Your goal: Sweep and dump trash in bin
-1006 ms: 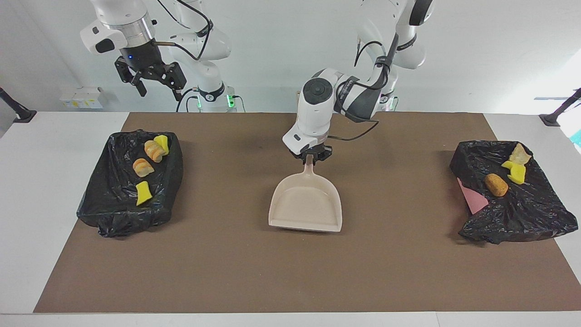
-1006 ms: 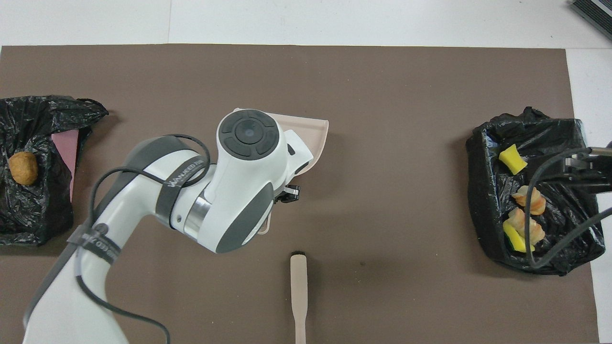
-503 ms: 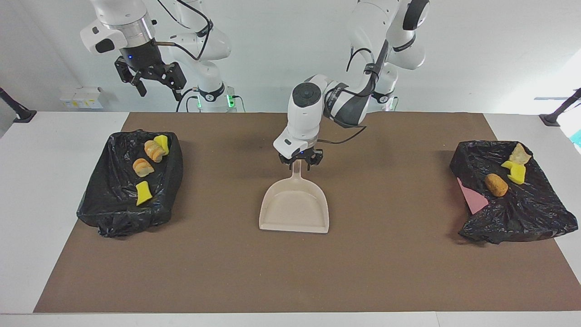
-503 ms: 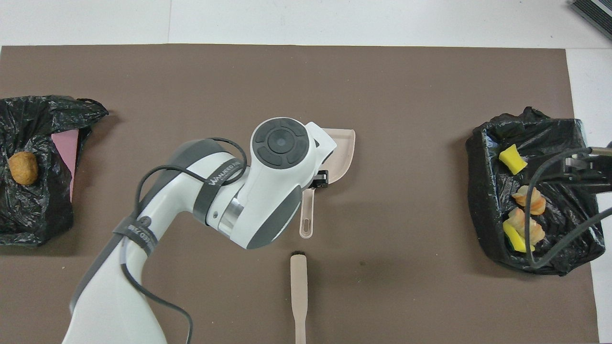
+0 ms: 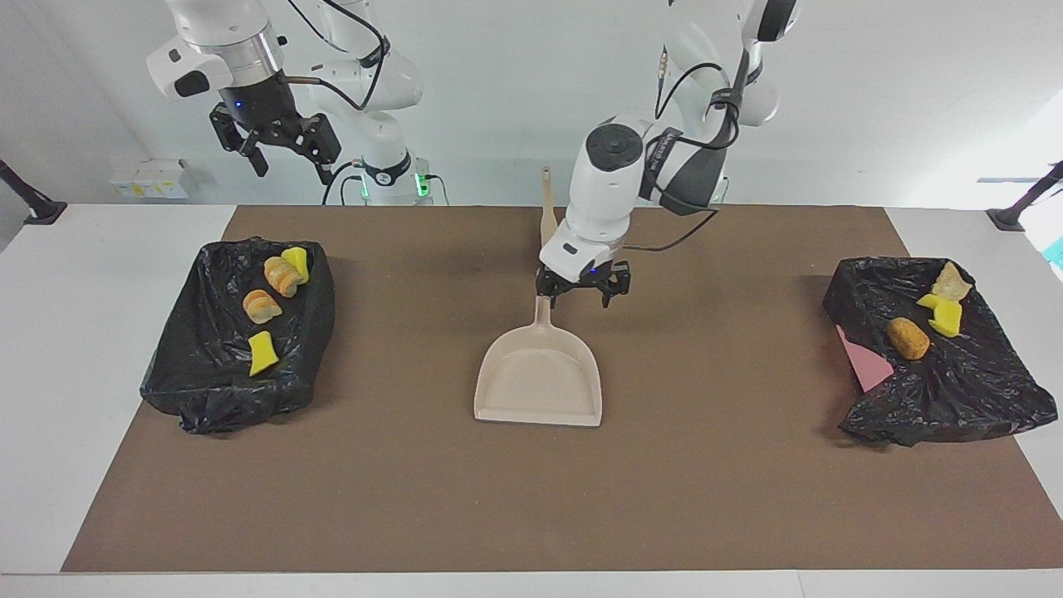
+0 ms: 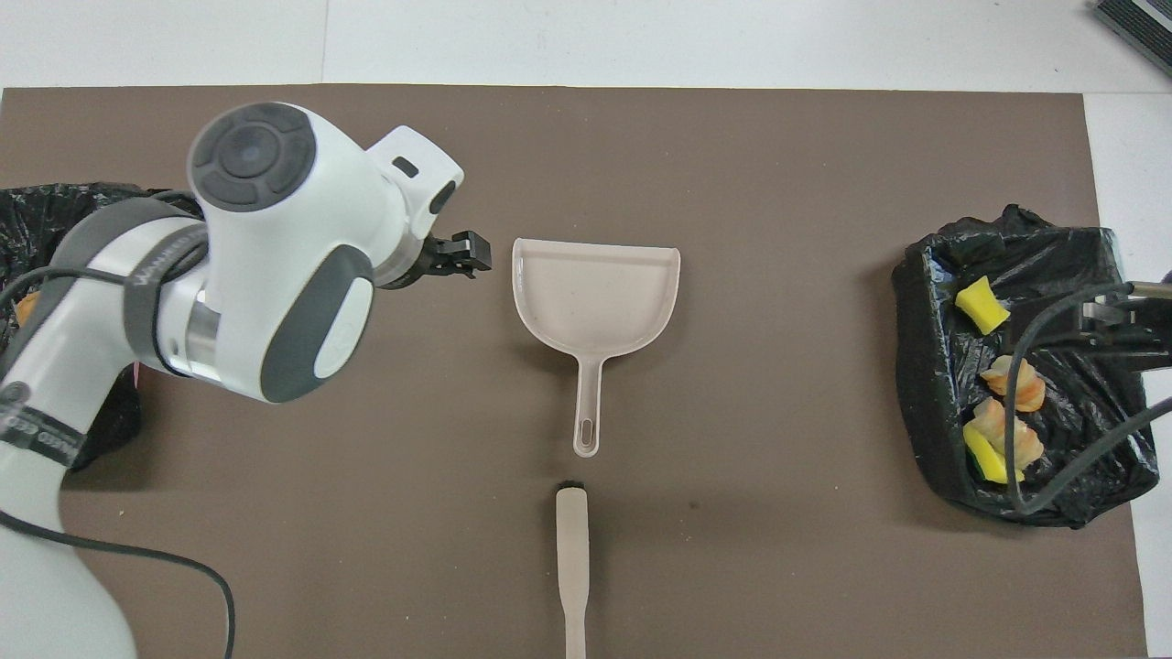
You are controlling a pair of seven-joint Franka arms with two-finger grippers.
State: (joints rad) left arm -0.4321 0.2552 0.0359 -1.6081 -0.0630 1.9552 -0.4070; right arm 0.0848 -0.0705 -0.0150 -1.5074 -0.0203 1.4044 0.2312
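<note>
Crinkly glossy black plastic bags [image 5: 208, 374]

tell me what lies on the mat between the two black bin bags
The dustpan and, nearer the robots, the brush, end to end mid-mat between the bags; the overhead view shows it best.

The only lettering that can be partly read is white print on a grey strap [image 6: 169, 264] wrapped round the left arm [image 6: 275, 302], seen in the overhead view. It runs along the strap in capitals and seems to begin "WAN"; the letters after that cannot be made out. A second grey strap [image 6: 37, 434], lower on the same arm, also carries white capitals, too small to read. In the facing view, small white boxes [image 5: 149, 178] off the table at the right arm's end bear yellow marks, with no legible words.
</note>
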